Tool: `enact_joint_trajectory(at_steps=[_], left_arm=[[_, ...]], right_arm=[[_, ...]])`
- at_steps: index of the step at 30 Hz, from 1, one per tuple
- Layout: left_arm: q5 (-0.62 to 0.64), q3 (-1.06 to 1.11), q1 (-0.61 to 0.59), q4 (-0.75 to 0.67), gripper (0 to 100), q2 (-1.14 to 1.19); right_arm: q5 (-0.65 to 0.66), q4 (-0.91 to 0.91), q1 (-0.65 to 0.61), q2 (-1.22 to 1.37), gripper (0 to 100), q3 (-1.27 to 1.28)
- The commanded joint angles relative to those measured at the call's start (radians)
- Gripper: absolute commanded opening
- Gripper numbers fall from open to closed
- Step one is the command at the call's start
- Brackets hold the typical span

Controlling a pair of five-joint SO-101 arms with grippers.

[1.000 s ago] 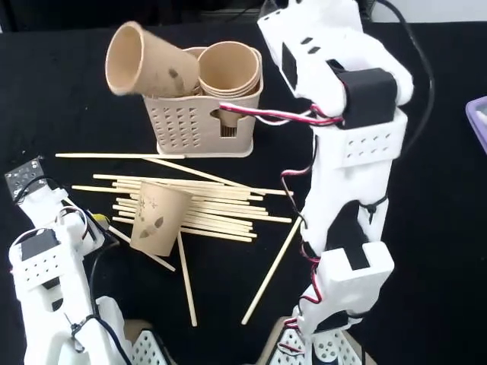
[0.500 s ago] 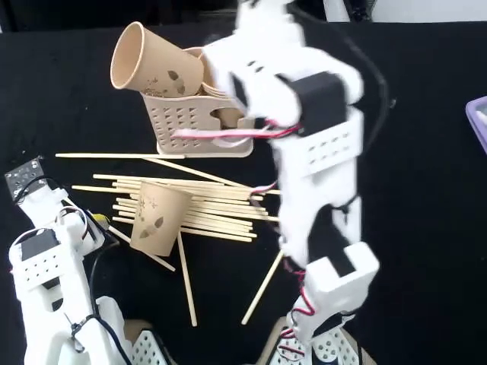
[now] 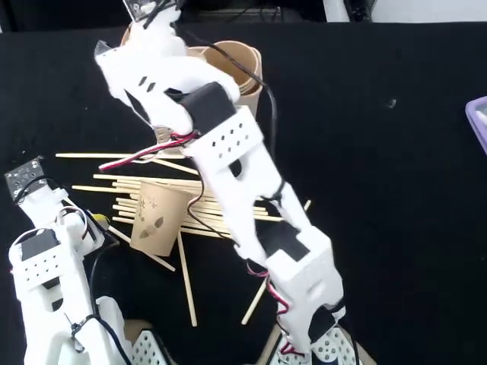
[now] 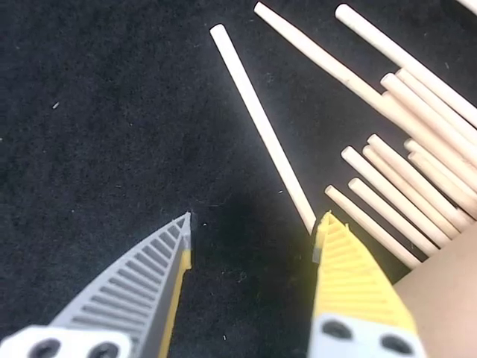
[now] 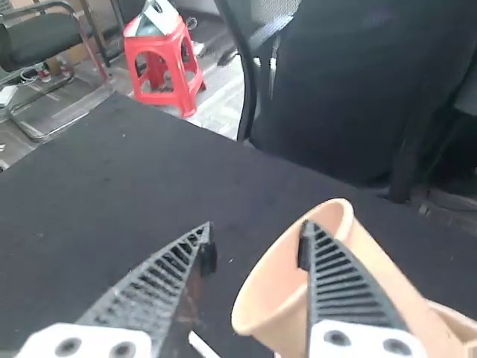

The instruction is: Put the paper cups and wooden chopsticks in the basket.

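A perforated beige basket (image 3: 257, 85) stands at the back of the black table with nested paper cups (image 3: 237, 62) inside. A tilted cup (image 5: 283, 306) leans at its far left side. My right gripper (image 5: 257, 239) is open at that cup's rim, one finger across the mouth and the other outside it. Another paper cup (image 3: 156, 218) lies on a pile of wooden chopsticks (image 3: 114, 188). My left gripper (image 4: 253, 224) is open, low over the cloth by the chopstick ends (image 4: 387, 216), with nothing between its fingers. It sits at the near left (image 3: 97, 222).
The right arm (image 3: 228, 167) stretches diagonally over the chopsticks and the basket. Single chopsticks (image 3: 186, 281) lie loose toward the front. A purple container edge (image 3: 478, 122) shows at the far right. The right half of the table has free room.
The right arm has swung from the right of the basket across it to the tilted cup at the back left. The left arm has not moved.
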Motion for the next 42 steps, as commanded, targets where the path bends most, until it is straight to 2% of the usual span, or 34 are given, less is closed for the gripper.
enact_joint_trajectory(at_steps=[1,11,16,20,22,26,33,37,39,42], left_arm=[[0.002,-0.013,-0.008,-0.015,27,-0.008],[0.002,-0.013,-0.008,-0.015,27,-0.008],[0.002,-0.013,-0.008,-0.015,27,-0.008],[0.002,-0.013,-0.008,-0.015,27,-0.008],[0.002,-0.013,-0.008,-0.015,27,-0.008],[0.002,-0.013,-0.008,-0.015,27,-0.008],[0.002,-0.021,-0.008,-0.014,27,-0.008],[0.002,-0.024,-0.008,-0.014,27,-0.008],[0.002,-0.022,-0.008,-0.014,27,-0.008],[0.002,-0.022,-0.008,-0.014,27,-0.008]], right_arm=[[-0.011,-0.018,0.011,0.027,19.8,-0.062],[0.0,0.092,0.084,0.044,18.5,-0.163],[0.103,0.143,0.086,0.042,18.4,-0.163],[0.127,0.164,0.087,0.039,18.3,-0.163],[0.129,0.173,0.089,0.038,15.5,-0.177],[0.213,0.206,0.084,0.044,0.7,-0.249],[0.259,0.267,0.089,0.045,1.1,-0.332],[0.258,0.21,0.069,0.047,1.7,-0.323],[0.256,0.176,0.061,0.053,5.4,-0.3],[0.255,0.13,0.061,0.074,17.8,-0.248]])
